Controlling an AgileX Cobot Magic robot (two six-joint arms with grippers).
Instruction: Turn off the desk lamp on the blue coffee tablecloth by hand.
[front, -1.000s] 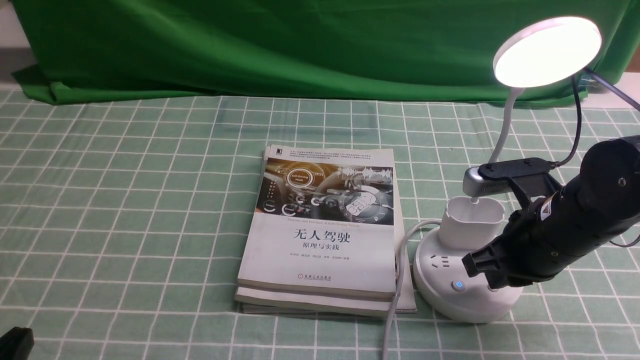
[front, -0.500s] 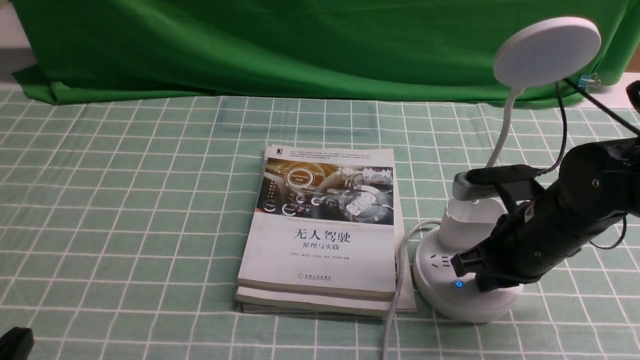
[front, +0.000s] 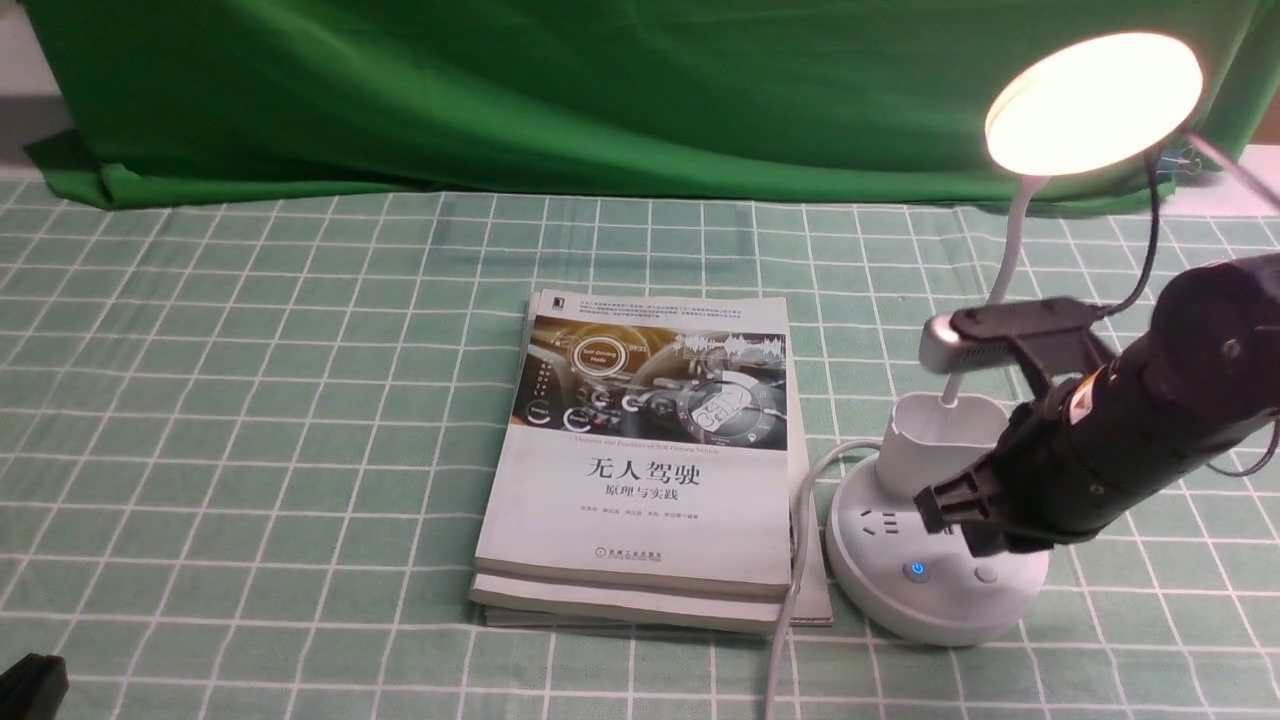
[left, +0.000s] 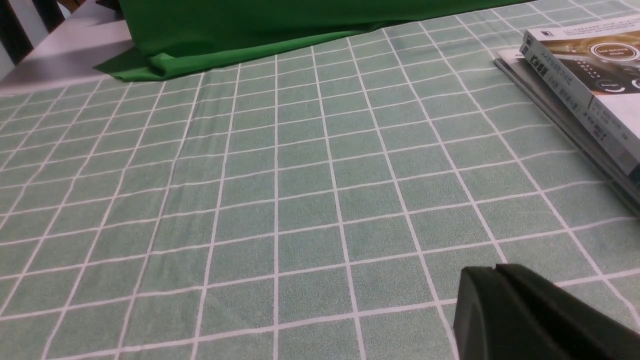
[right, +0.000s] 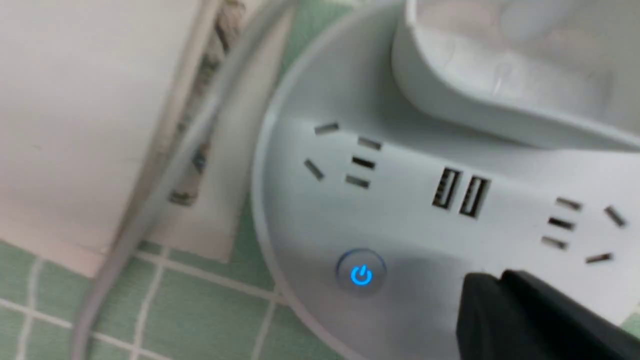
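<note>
The desk lamp stands at the right on the blue coffee tablecloth (front: 250, 400). Its disc head (front: 1093, 100) glows warm yellow. On its round base (front: 880, 600) a blue power button (front: 916, 570) is lit, with a plain button (front: 987, 574) beside it. My right gripper (front: 945, 520), the hand, is shut and empty. It hovers just above the base, over the plain button and in front of the oval cup (front: 935, 440). In the right wrist view its tip (right: 487, 285) sits beside the blue button (right: 361, 275). My left gripper (left: 495, 270) is shut and well above the cloth.
A stack of books (front: 650, 450) lies just left of the lamp base, with the white cord (front: 795, 600) running between them towards the front edge. A dark green backdrop cloth (front: 500, 90) hangs behind. My left gripper (front: 30, 685) shows at the front left corner.
The lamp head was lit white a second ago, dark half a second ago, and now glows warm yellow. My right gripper dipped onto the base and has lifted slightly.
</note>
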